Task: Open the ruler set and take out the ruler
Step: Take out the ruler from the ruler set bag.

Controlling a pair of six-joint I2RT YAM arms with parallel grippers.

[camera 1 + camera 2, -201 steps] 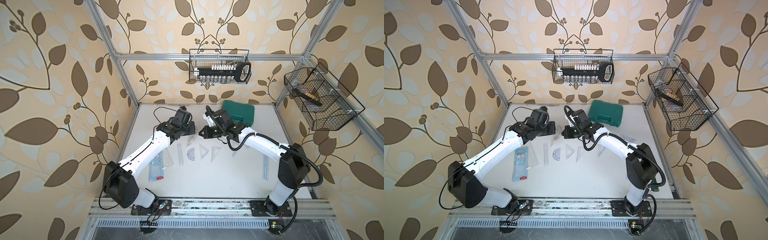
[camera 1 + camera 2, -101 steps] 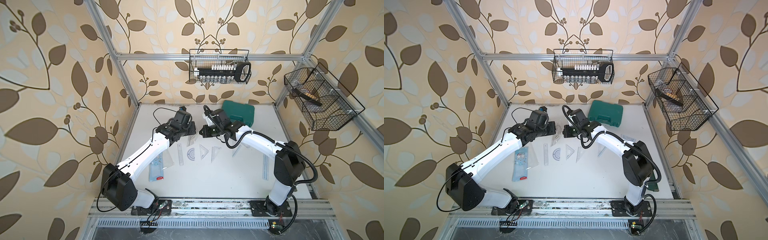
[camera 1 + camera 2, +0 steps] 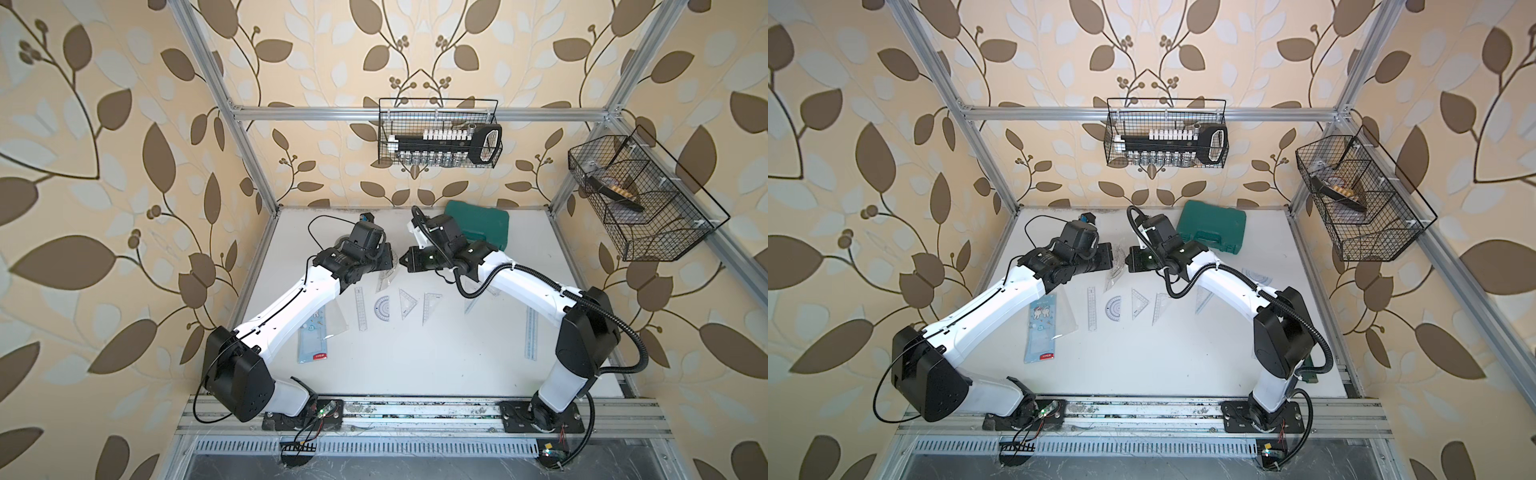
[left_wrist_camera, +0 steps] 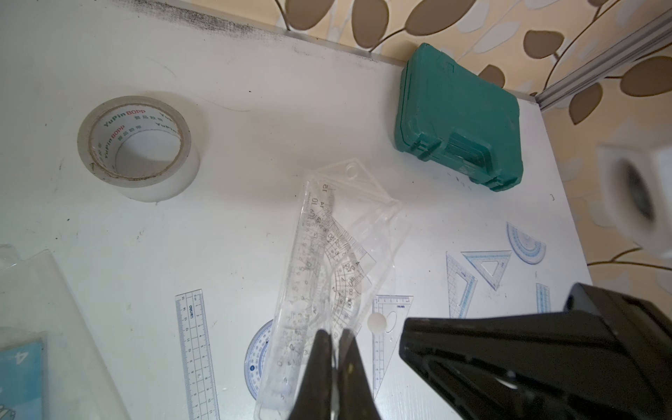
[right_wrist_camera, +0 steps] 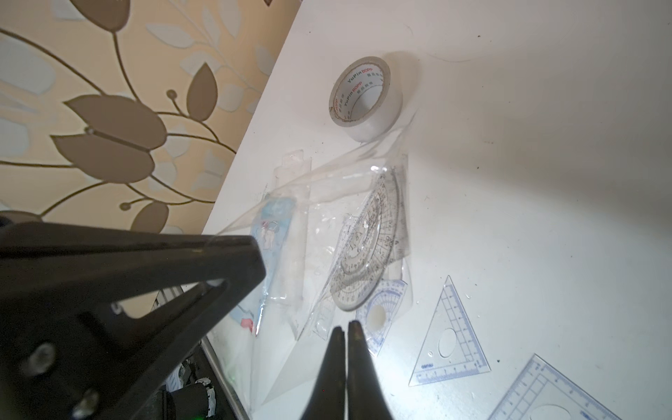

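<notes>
**Q:** What lies along the table's rear edge?
**A:** Case right of centre, tape roll left. Ruler pouch between them, further forward. Loose rulers mid-table, wrapper near the left edge.

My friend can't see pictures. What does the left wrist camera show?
The left tool pinches a clear pouch full of see-through rulers over a white table. A roll of tape and a shut green case sit farther off. A blue ruler and triangles lie flat near the pouch.
</notes>
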